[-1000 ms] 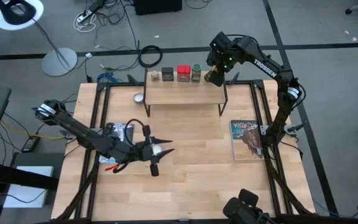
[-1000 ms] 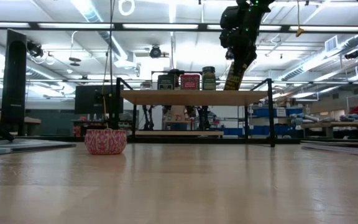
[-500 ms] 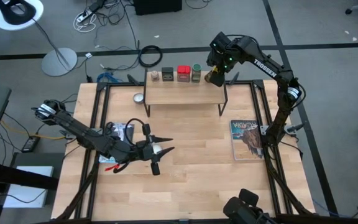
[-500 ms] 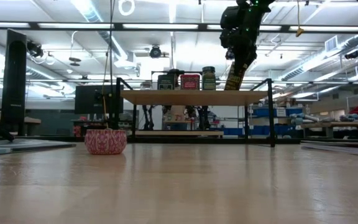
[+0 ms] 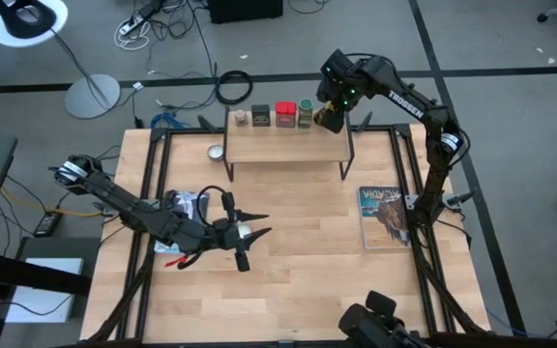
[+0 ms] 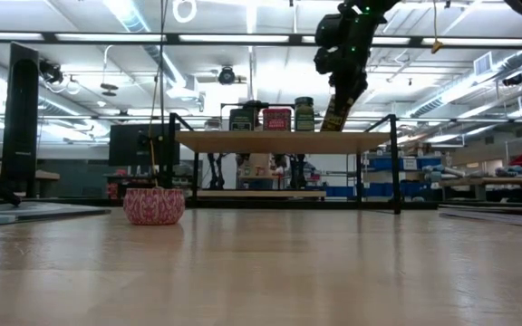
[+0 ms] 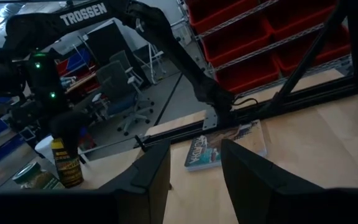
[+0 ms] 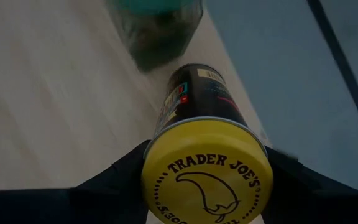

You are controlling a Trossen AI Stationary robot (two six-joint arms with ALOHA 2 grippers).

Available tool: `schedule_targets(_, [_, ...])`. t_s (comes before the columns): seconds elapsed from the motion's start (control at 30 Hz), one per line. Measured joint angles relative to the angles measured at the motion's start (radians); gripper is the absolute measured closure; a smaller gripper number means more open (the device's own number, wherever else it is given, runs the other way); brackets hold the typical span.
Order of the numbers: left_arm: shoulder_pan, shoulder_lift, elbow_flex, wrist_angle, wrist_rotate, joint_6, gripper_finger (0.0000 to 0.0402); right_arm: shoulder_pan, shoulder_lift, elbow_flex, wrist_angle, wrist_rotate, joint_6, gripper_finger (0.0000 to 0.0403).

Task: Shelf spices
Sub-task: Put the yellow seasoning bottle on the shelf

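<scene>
Right gripper (image 5: 331,116) clamped on yellow jar (image 8: 205,163), held above shelf (image 5: 288,145) end beside green-capped jar (image 5: 305,112), left gripper (image 5: 256,232) fingers apart, empty, over tabletop (image 5: 307,280).

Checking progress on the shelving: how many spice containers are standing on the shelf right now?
4 on the shelf, in a row at its back edge: small brownish jar, black tin, red tin, green-capped jar. The yellow jar is in the right gripper.
</scene>
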Motion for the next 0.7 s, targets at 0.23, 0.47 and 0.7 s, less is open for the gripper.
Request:
schedule_targets(0.23, [0.0,0.0,0.0,-0.005,-0.001,-0.008,0.0255,0.01,0.004,0.041,-0.105,0.004,0.0,0.0181])
schedule_targets(0.47, [0.0,0.0,0.0,-0.01,-0.001,-0.017,0.0255,0.014,0.004,0.056,-0.175,0.01,0.002,0.0181])
schedule_targets(0.7, [0.0,0.0,0.0,-0.011,-0.001,-0.02,0.0255,0.035,0.004,0.056,-0.157,0.025,-0.009,0.0163])
